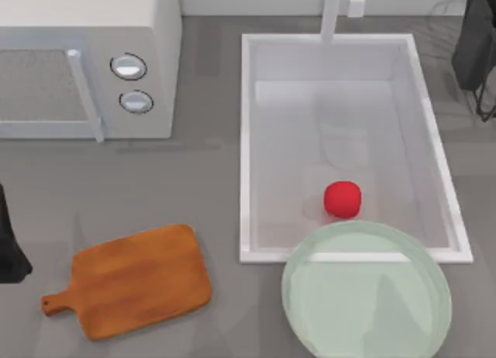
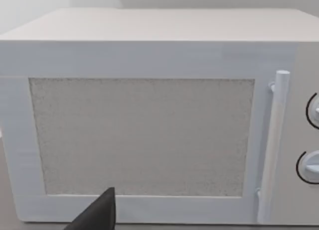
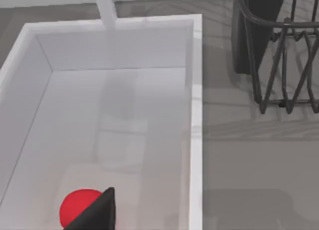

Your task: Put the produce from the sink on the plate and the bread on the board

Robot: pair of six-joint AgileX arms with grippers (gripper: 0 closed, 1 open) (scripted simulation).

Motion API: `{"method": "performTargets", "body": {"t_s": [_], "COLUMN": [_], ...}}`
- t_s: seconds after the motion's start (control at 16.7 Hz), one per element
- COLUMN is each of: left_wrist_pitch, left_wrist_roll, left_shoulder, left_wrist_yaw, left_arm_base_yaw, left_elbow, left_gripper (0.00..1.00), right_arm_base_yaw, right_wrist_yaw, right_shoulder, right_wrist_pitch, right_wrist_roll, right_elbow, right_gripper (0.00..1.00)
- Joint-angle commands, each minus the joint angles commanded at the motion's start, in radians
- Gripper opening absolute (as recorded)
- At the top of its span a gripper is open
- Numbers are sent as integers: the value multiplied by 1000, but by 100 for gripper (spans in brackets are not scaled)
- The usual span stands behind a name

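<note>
Red produce (image 1: pixel 342 199) lying in the sink (image 1: pixel 246 141) near its front rim, plate (image 1: pixel 310 311) overlapping that rim, board (image 1: pixel 139 280) at the table's front left, whether my grippers are open I cannot tell.

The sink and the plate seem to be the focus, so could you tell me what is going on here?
Nothing is being handled yet. The red produce lies in the white sink, near the end that the pale green plate partly overlaps. The wooden board lies bare on the table's left side, in front of the closed microwave. The left arm sits at the table's left edge, its wrist camera facing the microwave door; the right arm sits at the far right, looking down at the produce.
</note>
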Motion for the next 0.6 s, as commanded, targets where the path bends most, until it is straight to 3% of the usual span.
{"method": "performTargets", "body": {"t_s": [0.6], "left_wrist_pitch": [0], "left_wrist_roll": [0], "left_shoulder": [0], "left_wrist_yaw": [0], "left_arm_base_yaw": [0], "left_elbow": [0], "left_gripper": [100], "right_arm_base_yaw": [190], "right_wrist_yaw": [2], "right_shoulder": [987], "right_wrist_pitch": [-505], "right_wrist_roll": [199], "right_elbow": [821], "right_gripper": [100]}}
